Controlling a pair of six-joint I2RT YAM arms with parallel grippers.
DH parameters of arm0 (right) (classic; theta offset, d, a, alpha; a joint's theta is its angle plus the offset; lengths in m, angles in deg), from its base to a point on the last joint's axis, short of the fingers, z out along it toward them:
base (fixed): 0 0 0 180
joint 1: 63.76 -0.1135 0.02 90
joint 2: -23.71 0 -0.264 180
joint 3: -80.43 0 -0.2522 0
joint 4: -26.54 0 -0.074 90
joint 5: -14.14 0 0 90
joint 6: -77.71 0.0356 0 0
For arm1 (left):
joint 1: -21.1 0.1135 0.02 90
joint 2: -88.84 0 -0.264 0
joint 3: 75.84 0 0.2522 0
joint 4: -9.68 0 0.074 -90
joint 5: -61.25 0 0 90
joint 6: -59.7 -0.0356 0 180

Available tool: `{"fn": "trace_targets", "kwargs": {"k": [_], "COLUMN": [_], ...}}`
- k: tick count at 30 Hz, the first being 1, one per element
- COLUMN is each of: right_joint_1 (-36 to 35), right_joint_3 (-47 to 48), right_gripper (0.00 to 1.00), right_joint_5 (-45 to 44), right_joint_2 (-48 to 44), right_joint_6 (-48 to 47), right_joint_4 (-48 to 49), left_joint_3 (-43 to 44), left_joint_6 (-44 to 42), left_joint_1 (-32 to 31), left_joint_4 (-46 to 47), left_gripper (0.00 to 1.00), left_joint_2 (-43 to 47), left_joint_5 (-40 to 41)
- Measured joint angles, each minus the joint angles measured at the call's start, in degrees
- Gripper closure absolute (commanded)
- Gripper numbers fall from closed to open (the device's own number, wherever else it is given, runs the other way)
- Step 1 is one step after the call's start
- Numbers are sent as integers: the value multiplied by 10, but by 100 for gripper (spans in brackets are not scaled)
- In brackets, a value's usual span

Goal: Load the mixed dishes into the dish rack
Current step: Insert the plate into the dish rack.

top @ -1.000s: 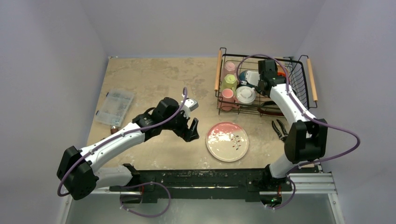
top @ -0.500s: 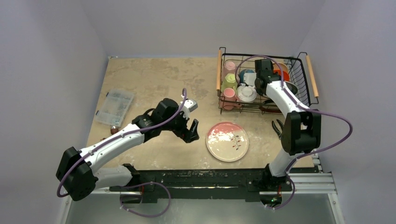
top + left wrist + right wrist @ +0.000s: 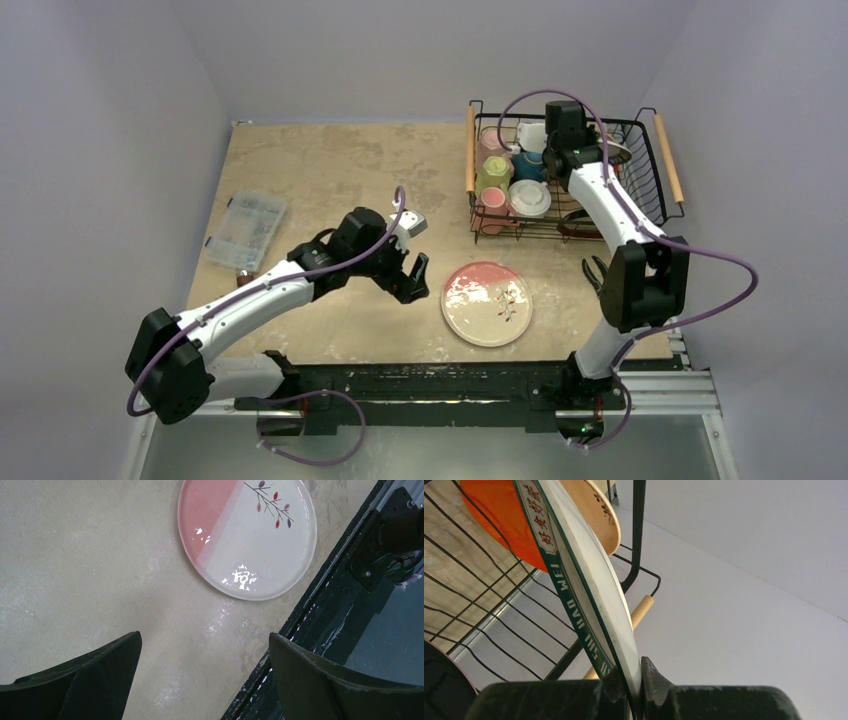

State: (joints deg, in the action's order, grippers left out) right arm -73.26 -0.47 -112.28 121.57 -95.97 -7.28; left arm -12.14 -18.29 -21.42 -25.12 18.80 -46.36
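A cream plate with a pink-red side [image 3: 487, 303] lies flat on the table near the front. My left gripper [image 3: 413, 277] hovers open just left of it. The left wrist view shows this plate [image 3: 247, 535] ahead of the empty gripper [image 3: 204, 639]. The dish rack [image 3: 664, 160] stands at the back right and holds mugs [image 3: 492, 172] and a teal bowl [image 3: 527, 165]. My right gripper [image 3: 562, 118] is over the rack. In the right wrist view the gripper [image 3: 636, 687] is shut on the edge of an upright white plate with a dark lettered rim [image 3: 584, 580], beside a red-orange plate [image 3: 499, 515].
A clear compartment box [image 3: 246, 230] lies at the table's left edge. Black pliers [image 3: 598, 275] lie right of the plate on the table, below the rack. The black base rail [image 3: 430, 385] runs along the front edge, close to my left gripper [image 3: 320, 625].
My right arm has swung the held plate toward the rack's far side. My left gripper has stayed open beside the plate on the table.
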Motion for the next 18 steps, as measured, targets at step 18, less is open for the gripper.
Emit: {"fn": "trace_targets", "kwargs": {"k": [18], "right_joint_1": [4], "right_joint_3": [-60], "right_gripper": [100], "right_joint_5": [30], "right_joint_2": [-25], "right_joint_6": [0], "right_joint_4": [-31], "left_joint_3": [0], "left_joint_6": [-14], "left_joint_1": [0], "left_joint_4": [0], "left_gripper": [3], "left_joint_2": [-6], "left_joint_5": [1]}}
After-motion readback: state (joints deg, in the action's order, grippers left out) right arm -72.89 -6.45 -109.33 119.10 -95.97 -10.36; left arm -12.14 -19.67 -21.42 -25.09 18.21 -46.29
